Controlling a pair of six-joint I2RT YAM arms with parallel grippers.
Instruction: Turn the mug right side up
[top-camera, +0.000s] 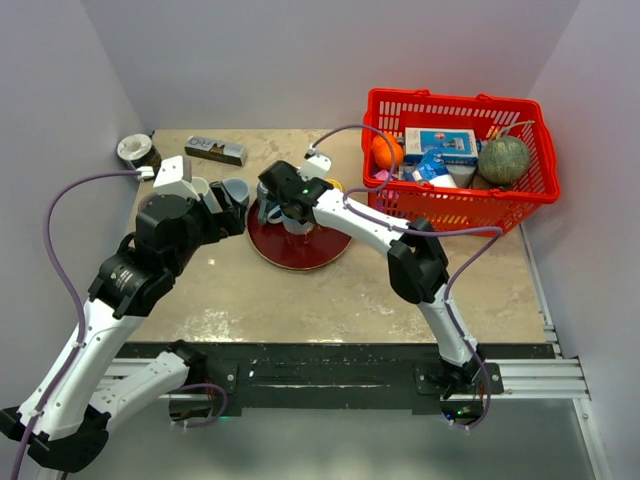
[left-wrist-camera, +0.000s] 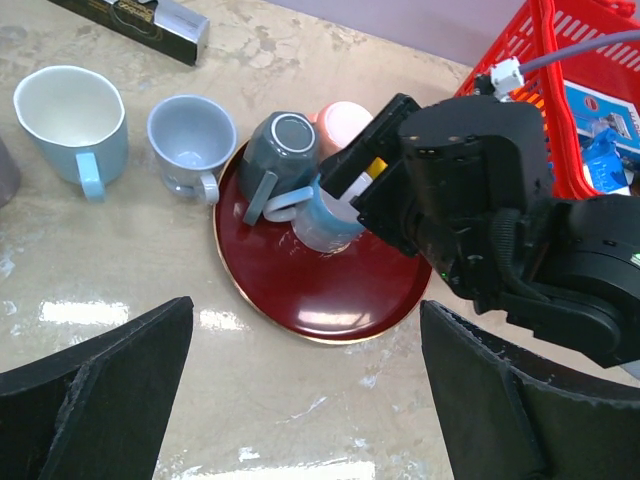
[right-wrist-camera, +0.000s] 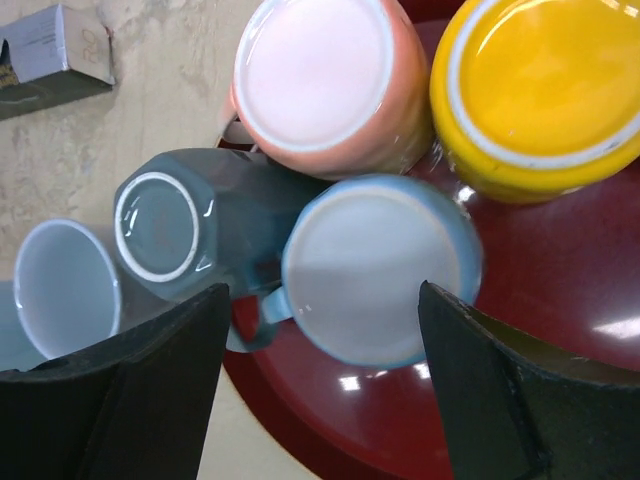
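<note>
Blue mug (right-wrist-camera: 372, 268) inverted on plate (right-wrist-camera: 560, 300) | below, between right fingers (right-wrist-camera: 520, 400), spread wide, empty | left fingers (left-wrist-camera: 100, 400) likewise

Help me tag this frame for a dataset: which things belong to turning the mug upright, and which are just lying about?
Job: right gripper, open over the inverted light blue mug; red plate; pink mug, yellow mug, dark grey mug, also inverted.
Lying about: red basket, tape roll, flat box, upright pale mug, upright grey mug.

The table (top-camera: 300, 295) is overlooked from high behind. The shared red plate (left-wrist-camera: 350, 300) is seen obliquely ahead of the left claw (left-wrist-camera: 306, 300), closely beneath the right claw (right-wrist-camera: 322, 292).
</note>
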